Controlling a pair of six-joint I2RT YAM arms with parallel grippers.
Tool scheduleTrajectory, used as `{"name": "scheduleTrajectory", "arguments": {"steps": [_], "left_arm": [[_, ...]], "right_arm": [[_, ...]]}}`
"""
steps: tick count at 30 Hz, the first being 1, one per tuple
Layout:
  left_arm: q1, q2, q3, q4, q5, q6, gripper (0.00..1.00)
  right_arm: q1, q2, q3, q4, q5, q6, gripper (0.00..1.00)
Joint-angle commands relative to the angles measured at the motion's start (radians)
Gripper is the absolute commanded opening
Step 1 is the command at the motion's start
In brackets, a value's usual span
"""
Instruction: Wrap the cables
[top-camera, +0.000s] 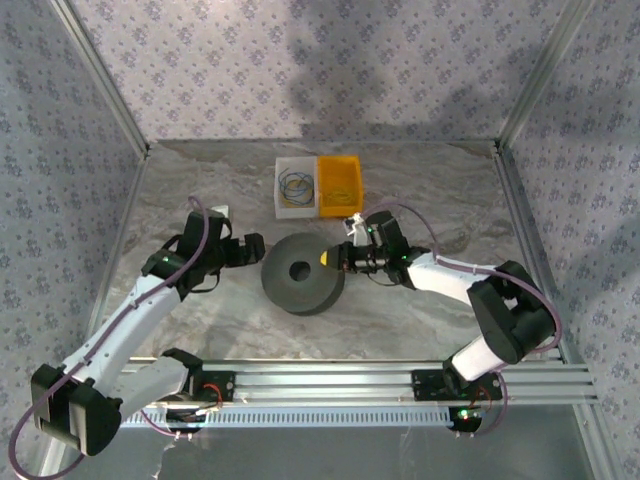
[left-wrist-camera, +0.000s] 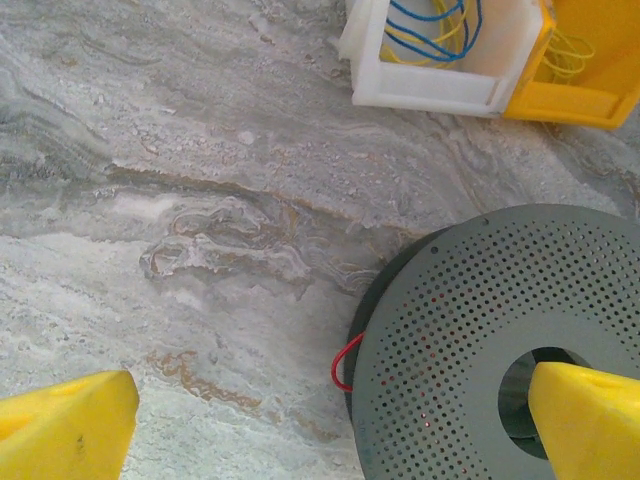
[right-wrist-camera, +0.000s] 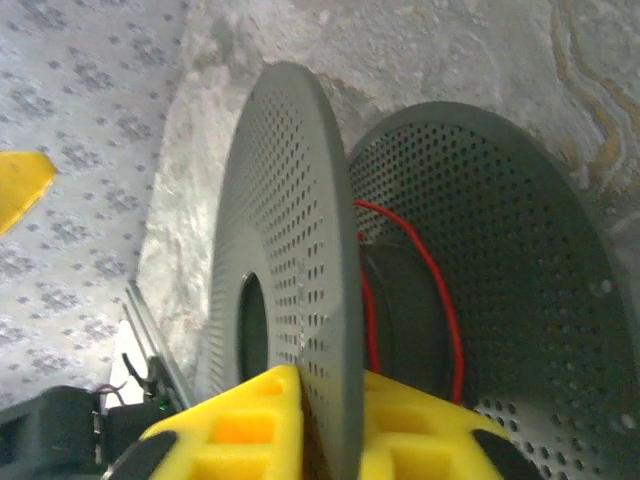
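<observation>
top: left arm (top-camera: 140, 300) stretched from near-left corner to spool (top-camera: 280, 288) at counter (top-camera: 200, 200) centre; right arm (top-camera: 450, 275) reaching in, right fingers (top-camera: 328, 257) at rim | left wrist: left fingers (left-wrist-camera: 65, 425) spread wide; red cable (left-wrist-camera: 340, 365) loops off spool edge | right wrist: fingers straddle flange, clamping unclear; cable wound on core

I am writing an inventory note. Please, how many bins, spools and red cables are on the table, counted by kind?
bins: 2 (white bin, yellow bin)
grey spool: 1
red cable: 1, on the spool's core
Total: 4
</observation>
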Motion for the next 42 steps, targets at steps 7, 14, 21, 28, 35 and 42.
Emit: {"name": "scheduleTrajectory", "arguments": {"steps": [7,14,21,28,35,42], "left_arm": [[-0.005,0.031,-0.003,0.022,-0.015,0.023,1.00],[0.011,0.001,0.014,0.074,-0.083,0.096,1.00],[0.088,-0.141,-0.085,0.287,-0.293,0.204,1.00],[0.251,-0.091,-0.326,0.638,-0.408,0.279,1.00],[0.339,0.135,-0.436,0.908,-0.415,0.360,1.00],[0.421,0.303,-0.475,1.223,-0.274,0.333,1.00]], "right_arm": [[0.021,-0.026,-0.009,-0.483,0.244,-0.199,0.68],[-0.076,-0.244,0.139,-0.746,0.342,-0.355,0.98],[-0.327,-0.515,0.154,-0.658,0.481,-0.607,1.00],[-0.522,-0.637,-0.264,-0.017,0.625,-0.695,1.00],[-0.650,-0.381,-0.353,0.258,0.612,-0.675,1.00],[-0.669,-0.153,-0.302,0.405,0.592,-0.664,1.00]]}}
